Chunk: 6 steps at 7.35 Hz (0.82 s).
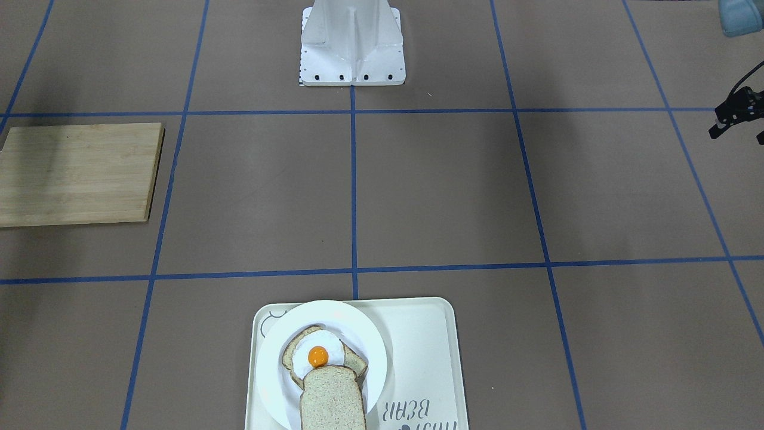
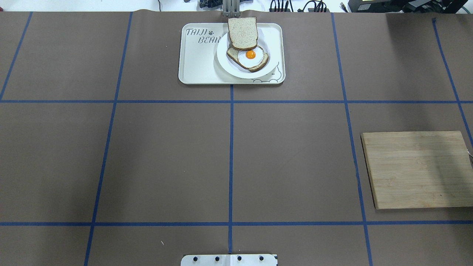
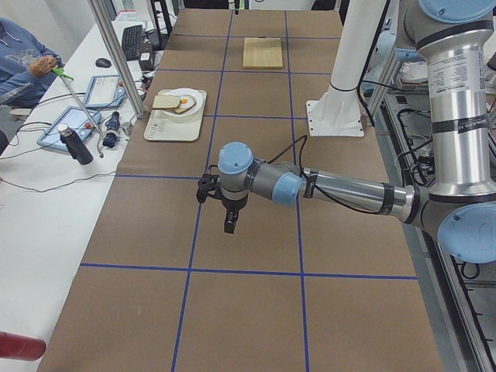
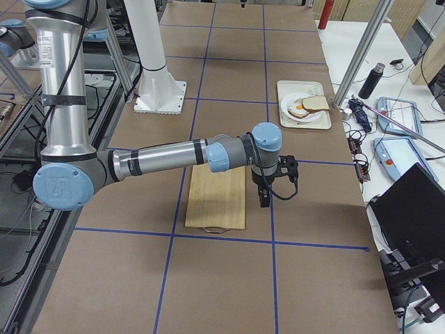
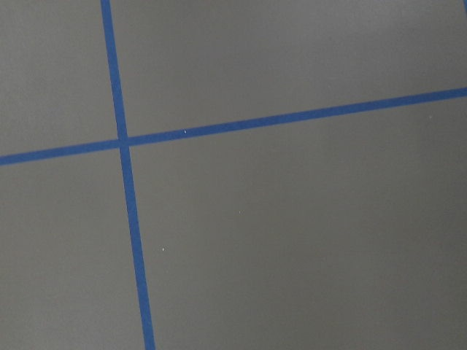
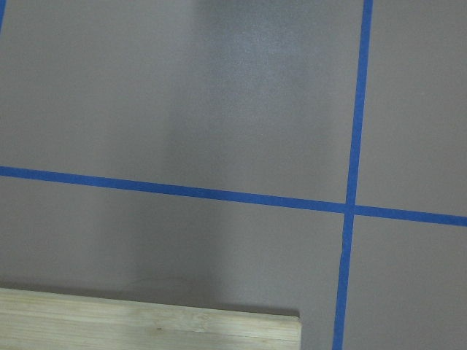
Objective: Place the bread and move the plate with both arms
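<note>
The plain bread slice [image 2: 242,33] lies tilted, its near end on the egg-topped slice [image 2: 250,55] and its far end over the rim of the white plate [image 2: 222,57]. The plate sits on the cream tray [image 2: 196,62] at the table's far middle. They also show in the front view: bread [image 1: 332,397], plate [image 1: 274,358]. My left gripper [image 3: 229,223] hangs over bare table far to the left, fingers down; only a black edge of it shows in the front view [image 1: 737,113]. My right gripper [image 4: 265,197] hangs beside the wooden board. Both are wide open.
A wooden cutting board [image 2: 417,170] lies flat on the right side and shows in the right wrist view [image 6: 146,328]. The white robot base [image 1: 352,48] stands at the near middle. Blue tape lines grid the brown table. Operators' gear lies beyond the far edge.
</note>
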Motion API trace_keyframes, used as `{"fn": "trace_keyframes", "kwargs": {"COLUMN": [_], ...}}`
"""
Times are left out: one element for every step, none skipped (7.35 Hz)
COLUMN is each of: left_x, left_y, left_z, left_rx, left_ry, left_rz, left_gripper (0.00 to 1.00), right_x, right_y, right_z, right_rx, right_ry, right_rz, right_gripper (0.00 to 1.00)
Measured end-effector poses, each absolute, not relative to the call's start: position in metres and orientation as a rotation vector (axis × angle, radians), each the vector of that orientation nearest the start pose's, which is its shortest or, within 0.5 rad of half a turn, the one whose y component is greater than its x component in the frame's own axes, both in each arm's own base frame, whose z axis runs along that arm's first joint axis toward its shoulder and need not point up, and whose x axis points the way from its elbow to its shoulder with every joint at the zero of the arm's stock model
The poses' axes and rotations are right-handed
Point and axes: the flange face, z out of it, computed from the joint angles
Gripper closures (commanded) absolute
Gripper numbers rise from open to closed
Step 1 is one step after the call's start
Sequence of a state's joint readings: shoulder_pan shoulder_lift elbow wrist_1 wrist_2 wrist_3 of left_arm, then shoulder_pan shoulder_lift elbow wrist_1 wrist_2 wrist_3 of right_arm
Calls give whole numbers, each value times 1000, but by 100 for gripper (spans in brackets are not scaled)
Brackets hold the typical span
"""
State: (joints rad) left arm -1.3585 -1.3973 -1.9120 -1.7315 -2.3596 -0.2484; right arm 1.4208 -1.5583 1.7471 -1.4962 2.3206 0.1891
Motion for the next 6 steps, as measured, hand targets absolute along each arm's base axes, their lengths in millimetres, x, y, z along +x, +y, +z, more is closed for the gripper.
{"fn": "trace_keyframes", "kwargs": {"left_x": [29, 28, 27, 26, 26, 26], "left_y": [-432, -430, -428, -426, -426, -426], "left_z": [550, 552, 556, 559, 560, 561], "left_rx": [115, 107, 100, 96, 94, 94], "left_ry": [830, 828, 826, 826, 827, 827], "left_rz": [92, 88, 84, 81, 81, 81], "left_gripper": [2, 1, 1, 1, 1, 1], "right_x": [-11, -10, -11, -11, -11, -10], "right_y": [-508, -504, -502, -498, -493, -490], "right_z": [560, 561, 561, 561, 560, 559], "right_rx": [117, 112, 110, 108, 108, 108], "right_ry": [-780, -787, -794, -803, -811, -816], "right_rz": [-62, -62, -63, -64, -66, -66], "right_gripper": [0, 0, 0, 0, 0, 0]}}
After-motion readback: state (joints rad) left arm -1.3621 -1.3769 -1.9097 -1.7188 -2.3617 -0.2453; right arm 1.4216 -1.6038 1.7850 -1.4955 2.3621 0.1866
